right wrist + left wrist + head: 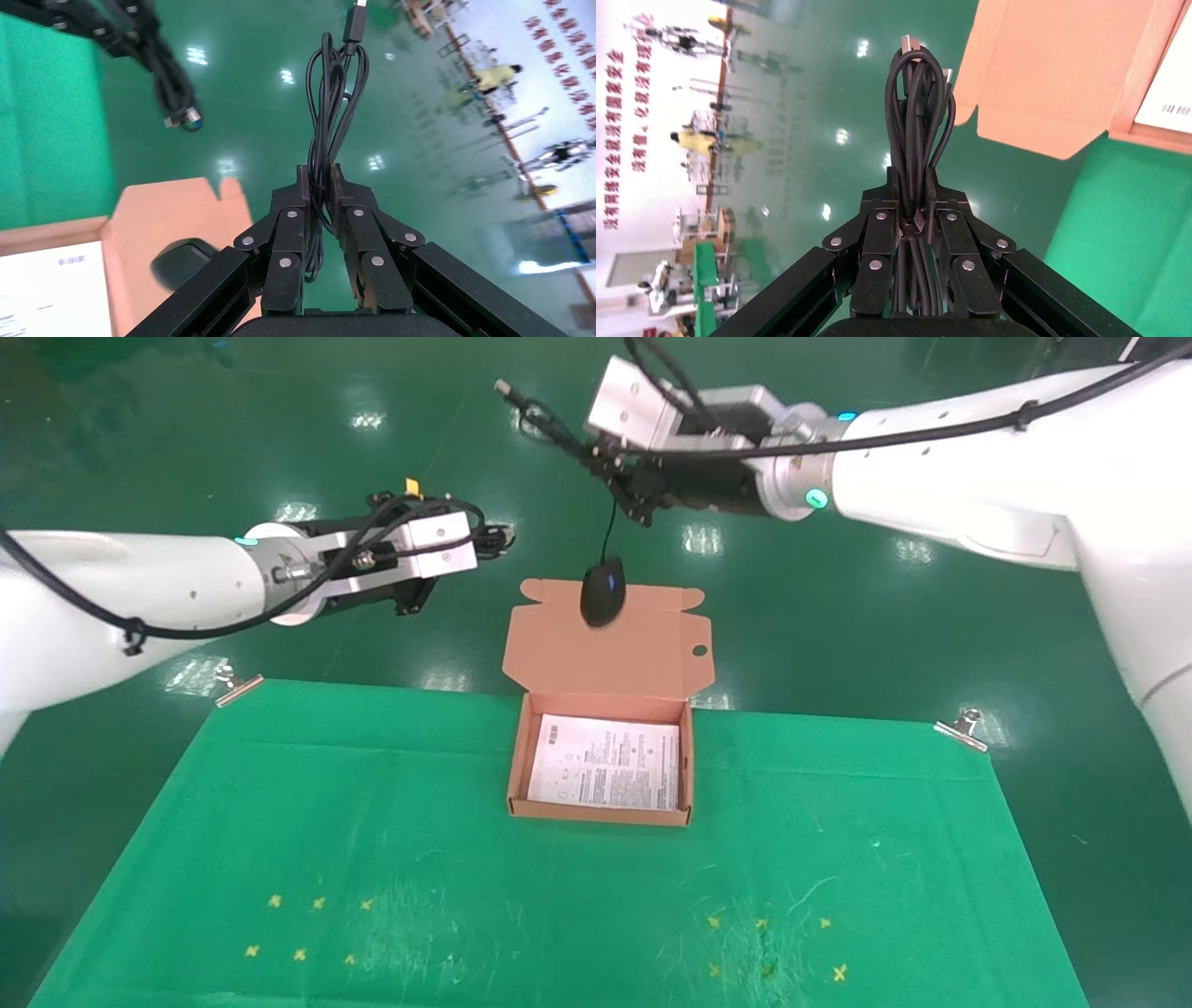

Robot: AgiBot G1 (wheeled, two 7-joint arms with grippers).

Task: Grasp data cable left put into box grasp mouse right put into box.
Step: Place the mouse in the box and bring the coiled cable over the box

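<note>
On the left, the left gripper [489, 537] hangs above the floor beyond the far left corner of the green cloth [279, 822], level with the box's raised lid and just off to its left. Its jaws are pinched tight on the cable [916, 119]; the left wrist view shows the looped bundle squeezed between the pads and sticking out past the fingertips, plug ends outermost. Gripped across the bundle like that, the loops stay together, which should let them drop into the box as one lump rather than unravel. In the middle, the box [518, 761] sits at the far edge of the cloth with its lid [605, 658] folded back and upright, so the tray is open from above; only a leaflet [605, 764] lies in it, so I judge neither item is in yet. To the right and higher, the right gripper [615, 477] is clamped not on the mouse body but on its gathered cord [330, 105], USB plug poking out past the fingers. The mouse [602, 593] dangles on the free length below, in front of the lid's top edge, behind the tray rather than over it. Held by the cord it can swing, so lowering it in looks to need a slow approach.
</note>
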